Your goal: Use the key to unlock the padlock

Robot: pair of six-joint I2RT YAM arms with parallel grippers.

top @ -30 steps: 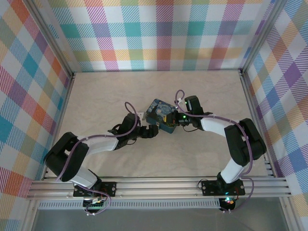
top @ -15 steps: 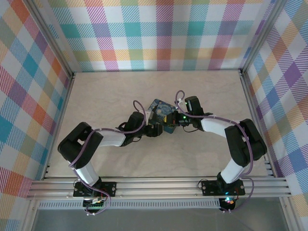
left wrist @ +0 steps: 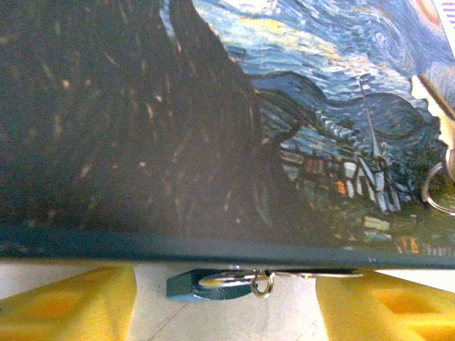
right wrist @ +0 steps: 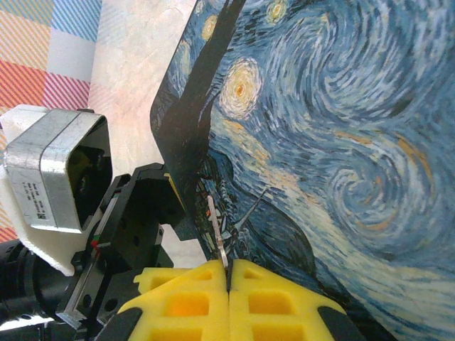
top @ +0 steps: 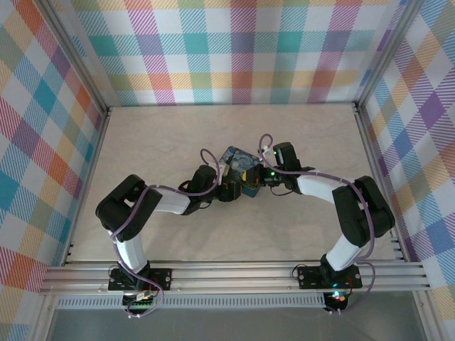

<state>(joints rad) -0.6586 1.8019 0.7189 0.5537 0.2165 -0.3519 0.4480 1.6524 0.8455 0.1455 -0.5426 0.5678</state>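
The padlock point(left wrist: 206, 283), small and dark bluish with a silvery shackle and a little ring, is at the front side of the painted tin, just under the near edge. My left gripper point(left wrist: 224, 302) is open; its yellow pads point(left wrist: 67, 305) stand on either side of the padlock and do not touch it. From above, the left gripper point(top: 229, 190) sits at the tin's point(top: 240, 163) front edge. My right gripper point(right wrist: 227, 268) is shut on the key point(right wrist: 217, 224), a thin silvery blade sticking out over the tin's lid point(right wrist: 334, 128). That key point(left wrist: 435, 106) also shows at the tin's right side.
The tin stands mid-table between both arms, which meet at it from left and right point(top: 257, 177). The left arm's black wrist body point(right wrist: 135, 227) is close beside the right gripper. Plaid walls and aluminium posts point(top: 92, 92) enclose the pale table point(top: 163, 135).
The left arm has swung in toward the tin's front edge and its jaws have narrowed. The right arm has stayed put with the key.
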